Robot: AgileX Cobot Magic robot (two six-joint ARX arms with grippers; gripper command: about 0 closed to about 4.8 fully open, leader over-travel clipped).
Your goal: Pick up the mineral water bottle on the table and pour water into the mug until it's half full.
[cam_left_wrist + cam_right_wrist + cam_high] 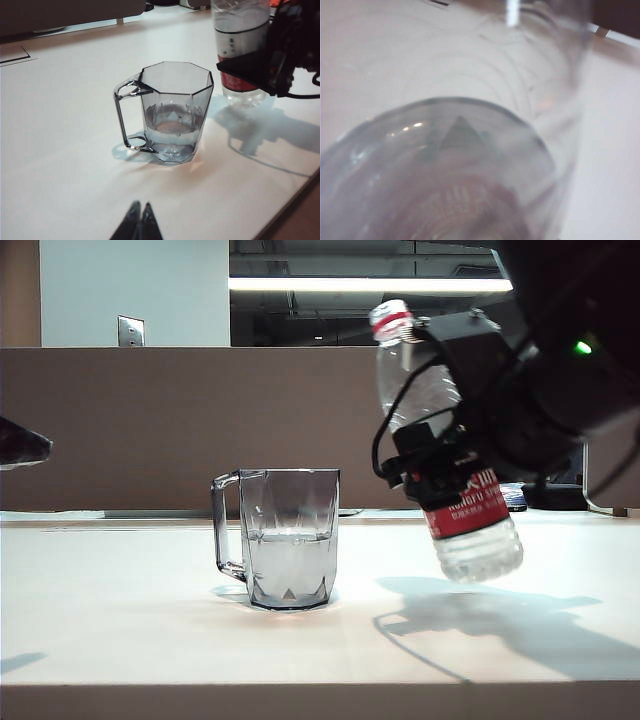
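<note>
Right gripper holds the bottle by its middle, fingers closed around the label zone; bottle is off the surface, tilted only a little from upright, red neck ring and cap end up and leaning toward the mug. Bottle base hangs near the surface, to the right of the mug and apart from it. Right wrist view is filled by blurred clear plastic; nothing more to read there.

Mug stands upright mid-surface, handle to the left in the exterior view. Water sits at about half height, so the pour looks done by judgement.

Left gripper: fingers pressed together, empty, raised well over the surface to the left of the mug, well clear of it.

Step in hand, as judged: return bottle to standing. Bring it fully upright before lowering, keep it away from the mug rim and handle, set the base flat, release only once it bears its own weight.
</note>
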